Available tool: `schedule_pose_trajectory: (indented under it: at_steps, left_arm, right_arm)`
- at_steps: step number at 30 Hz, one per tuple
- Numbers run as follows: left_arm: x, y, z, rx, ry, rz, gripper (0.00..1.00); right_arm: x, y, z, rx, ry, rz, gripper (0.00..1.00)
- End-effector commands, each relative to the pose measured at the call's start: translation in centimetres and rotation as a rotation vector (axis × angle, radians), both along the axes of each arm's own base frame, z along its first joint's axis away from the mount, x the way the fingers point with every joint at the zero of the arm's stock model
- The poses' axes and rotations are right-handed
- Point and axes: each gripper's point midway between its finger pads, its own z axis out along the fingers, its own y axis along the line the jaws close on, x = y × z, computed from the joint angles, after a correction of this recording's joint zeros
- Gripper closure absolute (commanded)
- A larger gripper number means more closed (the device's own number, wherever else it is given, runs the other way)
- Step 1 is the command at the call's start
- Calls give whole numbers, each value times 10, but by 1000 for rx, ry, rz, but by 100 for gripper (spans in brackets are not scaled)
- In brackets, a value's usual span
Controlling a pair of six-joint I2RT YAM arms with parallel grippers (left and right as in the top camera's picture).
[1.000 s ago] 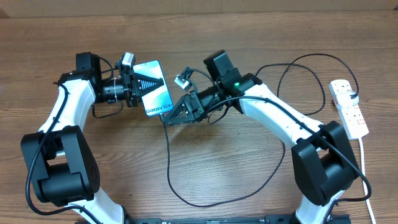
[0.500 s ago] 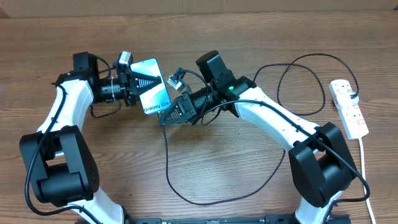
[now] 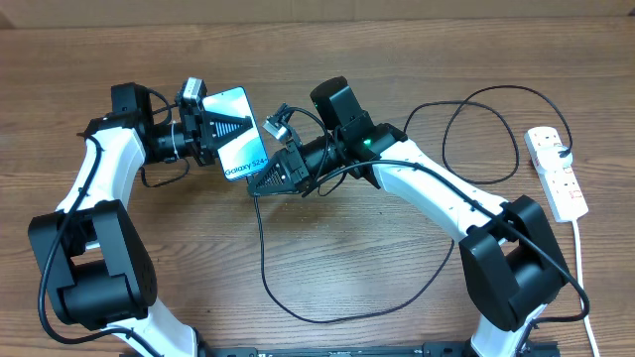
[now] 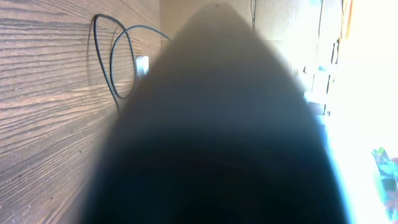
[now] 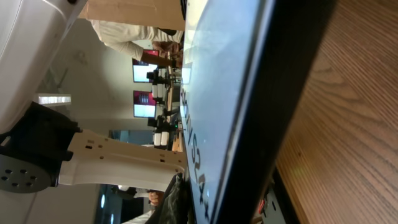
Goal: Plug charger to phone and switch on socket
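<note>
The phone (image 3: 246, 154), with a blue-cyan screen and "Galaxy S24" text at its lower end, is held tilted above the table by my left gripper (image 3: 223, 129), which is shut on it. My right gripper (image 3: 260, 184) is at the phone's lower end, shut on the plug end of the charger; the plug tip itself is hidden. The thin black charger cable (image 3: 262, 248) hangs from it and loops across the table. The white socket (image 3: 556, 174) lies at the far right. The phone fills the right wrist view (image 5: 217, 99) and blocks the left wrist view (image 4: 217, 137) as a dark blur.
The socket's thick white cord (image 3: 583, 268) runs down the right edge. The charger cable makes a big loop at the front (image 3: 327, 319) and another near the socket (image 3: 476, 129). A cable loop also shows in the left wrist view (image 4: 114, 62).
Both grippers have shifted left and slightly back. The right gripper has closed in on the phone's lower end, and the cable has trailed after it.
</note>
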Motion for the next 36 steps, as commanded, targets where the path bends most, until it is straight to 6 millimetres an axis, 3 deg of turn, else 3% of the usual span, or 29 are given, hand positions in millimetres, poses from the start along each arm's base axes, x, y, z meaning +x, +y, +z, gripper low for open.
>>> schedule_pose_trajectory:
  at_steps: [1,9,18,19,20,21,29,36]
  left_arm:
    - [-9,-13,15,-35,-71,-42,96]
    - [-14,-27,15,-39,-48,-78,96]
    - [-17,-27,14,-44,-16,-79,96]
    - [-17,-27,14,-44,-16,-78,96]
    - [-17,-27,14,-44,-16,-78,96]
    - [-17,-27,14,-44,-17,-78,96]
    - [-16,-27,11,-21,-20,-75,96]
    - [-18,-33,10,-14,-49,-93,96]
  right_arm:
    - [22,-4,18,8,-84,-85,96]
    - [29,-9,18,9,-88,-102,96]
    - [38,-9,18,7,-128,-136,96]
    - [39,-9,18,9,-132,-138,86]
    - [41,-11,19,11,-135,-145,24]
    - [44,-13,19,13,-137,-151,0]
    - [72,-45,21,27,-141,-211,0]
    - [64,-44,26,57,-123,-168,0]
